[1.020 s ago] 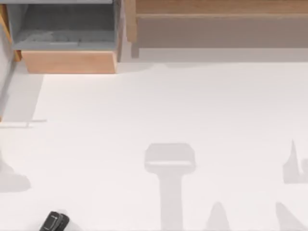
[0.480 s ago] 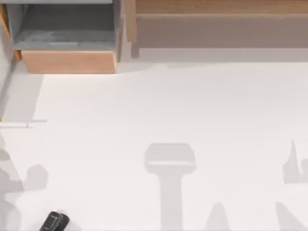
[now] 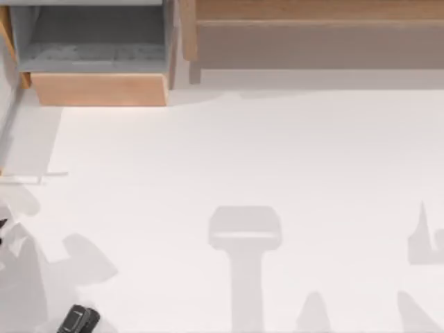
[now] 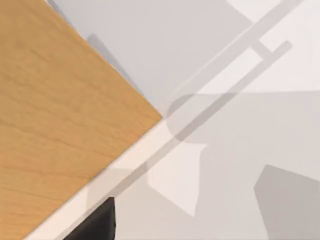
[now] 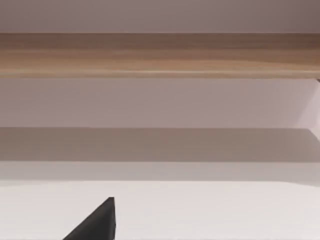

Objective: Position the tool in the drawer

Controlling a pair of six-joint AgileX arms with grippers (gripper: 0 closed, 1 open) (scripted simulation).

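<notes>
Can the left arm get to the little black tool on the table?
Probably yes. The tool lies alone on the white table at the near left, nothing lying around it. The left arm's black tip shows at that left edge, so the way looks free.

White tabletop point(image 3: 250, 152) bare across middle, open passage. Open box-shaped drawer with tan wood front and grey inside point(image 3: 97, 89) at far left; long wooden cabinet front point(image 3: 312, 17) beside it. Small black oblong tool point(image 3: 78, 320) near left front edge.
</notes>
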